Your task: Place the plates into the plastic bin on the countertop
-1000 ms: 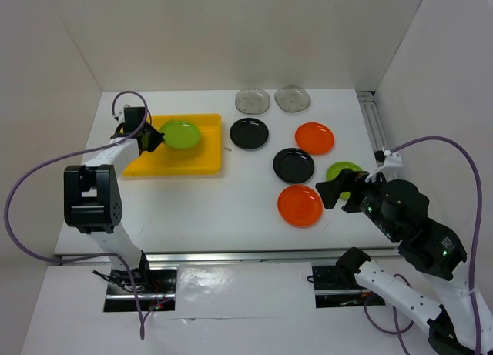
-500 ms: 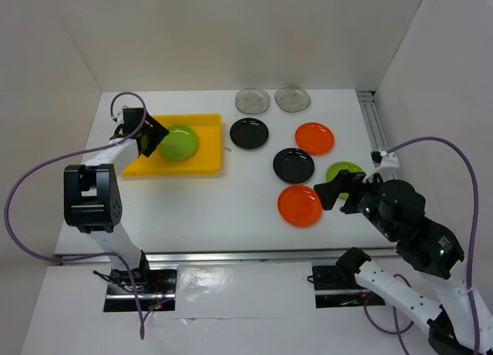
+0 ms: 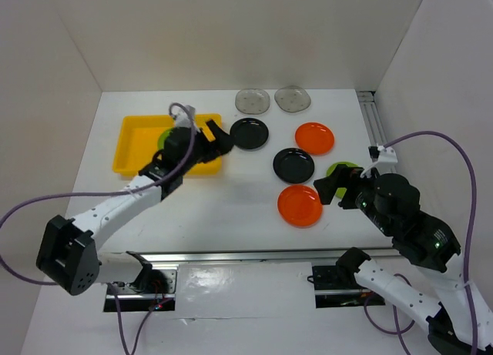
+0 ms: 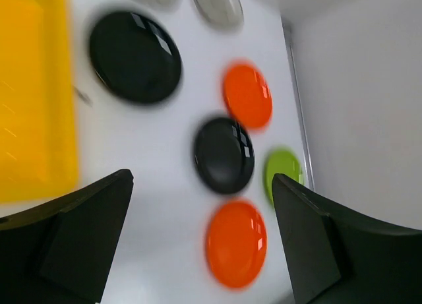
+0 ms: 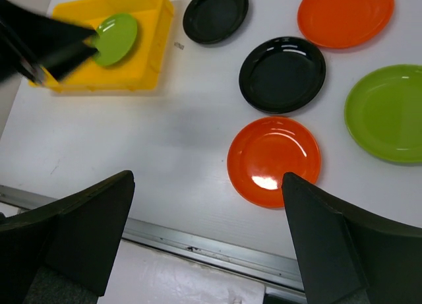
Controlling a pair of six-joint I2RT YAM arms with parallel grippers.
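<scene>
While lime plate (image 5: pixel 115 39) lies in bin (image 5: pixel 105 80), left fingers (image 4: pixel 79 238) wide over bin edge, right fingers (image 5: pixel 79 231) wide

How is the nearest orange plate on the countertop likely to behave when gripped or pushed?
The near orange plate looks thin, so probably light and fairly stiff. Its glossy face shows a glare spot, so it may slip in a pinch. Lying flat with a low rim, it would likely slide rather than roll or tip.
</scene>
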